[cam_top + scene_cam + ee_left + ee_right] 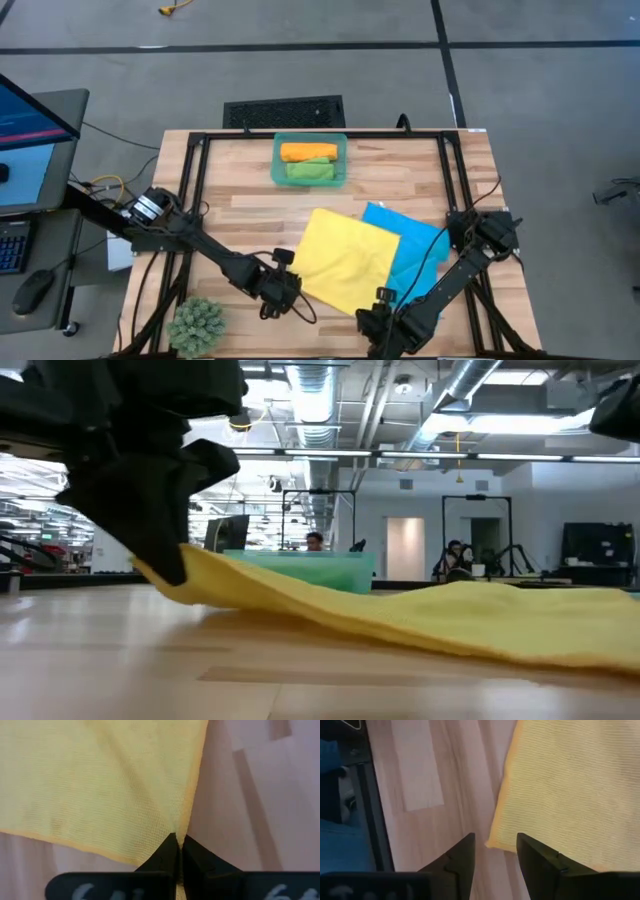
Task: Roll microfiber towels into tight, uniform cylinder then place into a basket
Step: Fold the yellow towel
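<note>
The yellow towel point(345, 260) lies spread at mid-table, its right part over the blue towel point(410, 240). My left gripper point(283, 290) is shut on the yellow towel's near-left corner. My right gripper point(495, 836) stands open over the towel's near corner point(493, 843), one finger on either side of it and apart from it. At the far middle, the teal basket point(276, 160) holds an orange roll point(307, 151) and a green roll point(309, 171) side by side. My left gripper pinches the yellow towel's near-left corner point(175, 831) between its two fingers, coming steeply from above. That corner point(175, 565) is lifted off the table. From it the cloth slopes down to the part that lies flat point(520, 622).
A spiky green plant ball point(197, 325) sits at the table's near-left corner. Black frame rails point(195, 190) run along the left, right and far sides. Bare wood point(240, 205) shows between basket and towels. A monitor and keyboard stand off the table's left.
</note>
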You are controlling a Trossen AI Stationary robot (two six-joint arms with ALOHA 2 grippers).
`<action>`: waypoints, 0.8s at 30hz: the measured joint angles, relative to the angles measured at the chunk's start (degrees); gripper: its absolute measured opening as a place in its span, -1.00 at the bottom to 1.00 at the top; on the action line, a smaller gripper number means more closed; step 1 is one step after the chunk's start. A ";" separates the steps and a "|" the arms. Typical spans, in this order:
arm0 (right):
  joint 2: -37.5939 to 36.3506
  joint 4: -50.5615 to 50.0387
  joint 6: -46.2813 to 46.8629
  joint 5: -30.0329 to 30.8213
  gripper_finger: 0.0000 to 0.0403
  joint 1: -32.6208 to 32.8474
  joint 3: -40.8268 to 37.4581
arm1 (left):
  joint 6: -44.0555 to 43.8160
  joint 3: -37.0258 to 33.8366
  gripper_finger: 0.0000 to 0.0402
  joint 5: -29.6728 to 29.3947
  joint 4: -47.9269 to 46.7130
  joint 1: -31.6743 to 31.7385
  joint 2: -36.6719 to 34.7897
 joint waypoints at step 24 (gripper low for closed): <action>2.83 15.70 -7.13 2.43 -0.27 -1.40 -3.17 | -11.24 0.00 -1.00 2.59 -0.64 -5.81 -0.04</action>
